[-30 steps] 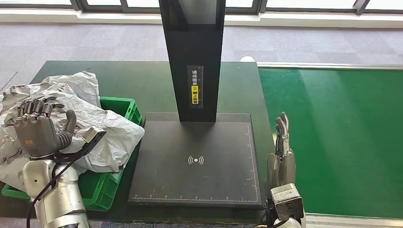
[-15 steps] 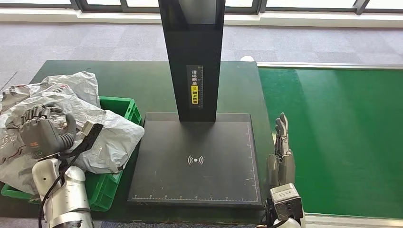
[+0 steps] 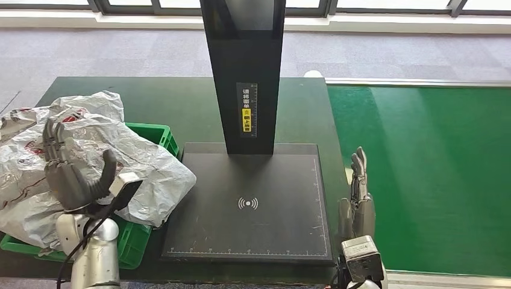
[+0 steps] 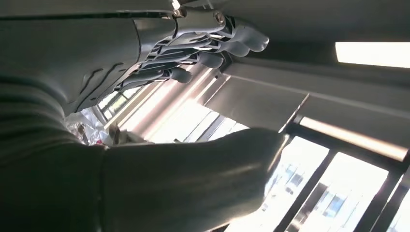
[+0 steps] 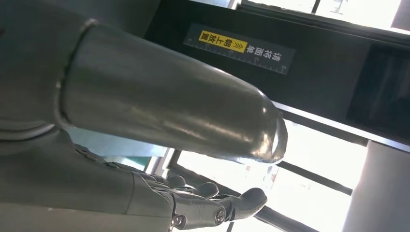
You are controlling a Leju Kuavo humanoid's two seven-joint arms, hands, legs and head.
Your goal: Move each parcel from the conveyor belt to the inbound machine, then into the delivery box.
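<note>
Silver arms come in from the bottom edge of the head view. Nearest on the right, the right hand point(image 3: 357, 201) stands upright at the right edge of the inbound machine's flat plate, between the plate and the conveyor belt, its fingers point(image 3: 359, 165) straight, together and pointing away, grasping nothing. The right wrist view shows the same hand point(image 5: 145, 159) with its thumb stretched out and nothing against the palm.

On the left, the left hand point(image 3: 71, 171) is raised above the delivery box point(image 3: 158, 135), fingers point(image 3: 54, 138) spread and pointing up, thumb held apart, released and carrying nothing; the left wrist view also shows the fingers point(image 4: 208, 46) extended and bare.

Beneath and behind that hand, crumpled grey plastic parcels point(image 3: 138, 165) lie piled in the green delivery box, spilling over its rim; the front one overhangs the box's right side and reaches the left edge of the machine's plate. The box sits on the left part of the dark green worktop point(image 3: 181, 102).

Centre, the inbound machine point(image 3: 250, 198) has a black plate with a wireless mark and ruler ticks along its edges, nothing on it. Its black column point(image 3: 244, 60) rises from the far edge, with a small label bearing yellow.

To the right, the green conveyor belt point(image 3: 434, 174) runs away, bare. Farthest, grey carpet point(image 3: 120, 51) and window frames.
</note>
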